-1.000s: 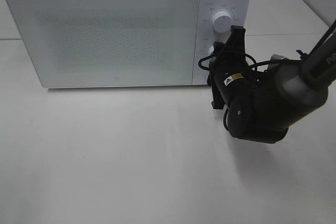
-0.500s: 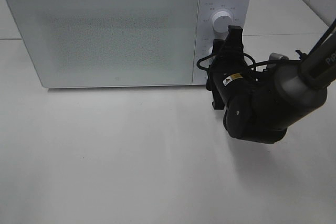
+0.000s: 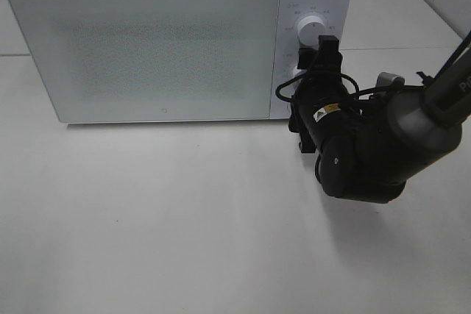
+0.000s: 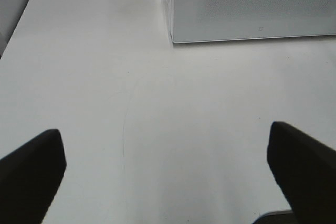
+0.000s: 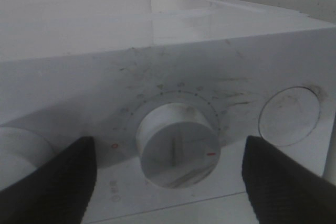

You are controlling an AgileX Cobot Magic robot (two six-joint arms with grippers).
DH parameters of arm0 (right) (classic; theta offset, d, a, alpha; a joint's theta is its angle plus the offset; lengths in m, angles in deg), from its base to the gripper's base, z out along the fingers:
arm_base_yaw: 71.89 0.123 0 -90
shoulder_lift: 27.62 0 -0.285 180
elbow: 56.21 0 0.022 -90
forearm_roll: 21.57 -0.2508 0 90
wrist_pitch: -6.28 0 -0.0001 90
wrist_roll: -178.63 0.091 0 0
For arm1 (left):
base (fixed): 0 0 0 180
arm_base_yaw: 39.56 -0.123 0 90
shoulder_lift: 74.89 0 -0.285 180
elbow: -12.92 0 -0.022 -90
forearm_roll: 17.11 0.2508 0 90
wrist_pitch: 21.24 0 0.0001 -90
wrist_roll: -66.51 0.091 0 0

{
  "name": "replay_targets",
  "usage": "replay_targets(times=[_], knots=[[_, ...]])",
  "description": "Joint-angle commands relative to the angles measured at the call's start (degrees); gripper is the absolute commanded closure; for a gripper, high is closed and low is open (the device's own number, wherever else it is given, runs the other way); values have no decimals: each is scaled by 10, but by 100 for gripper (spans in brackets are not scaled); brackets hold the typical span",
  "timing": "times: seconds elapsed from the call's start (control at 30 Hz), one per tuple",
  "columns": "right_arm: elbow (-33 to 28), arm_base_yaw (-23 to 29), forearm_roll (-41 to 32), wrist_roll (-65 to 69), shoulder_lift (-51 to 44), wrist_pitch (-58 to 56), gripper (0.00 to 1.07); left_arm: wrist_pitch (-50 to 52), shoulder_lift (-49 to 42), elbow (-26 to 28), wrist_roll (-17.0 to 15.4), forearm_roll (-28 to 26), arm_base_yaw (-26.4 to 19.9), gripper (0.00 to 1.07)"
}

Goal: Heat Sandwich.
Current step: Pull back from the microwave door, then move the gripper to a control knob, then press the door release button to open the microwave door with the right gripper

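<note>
White microwave (image 3: 147,49) faces my right arm, reaching level toward its right-hand panel, right gripper (image 5: 169,179) spread apart astride the lower dial (image 5: 177,152); left gripper (image 4: 168,166) likewise parted.

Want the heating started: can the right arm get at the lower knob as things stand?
Probably yes: the right gripper is open, its fingers flanking the lower knob, with nothing visible in between.

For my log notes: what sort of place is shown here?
Probably a lab bench set up as a kitchen: a white microwave on a plain white table, and a black robot arm at its dials.
</note>
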Motion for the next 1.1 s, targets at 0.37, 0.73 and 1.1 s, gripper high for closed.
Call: replay_targets(times=[0.37,0.73,1.1], knots=[[-61,-1,106,-22,-58,-17,31,6,-15,-2,1,-2,-1,3],[-101,-2,149,-209,-168,-320,31,6,-15,-2,1,-2,-1,3],[-57,-2,147,-718,-289,-612,31,6,-15,-2,1,-2,-1,3]])
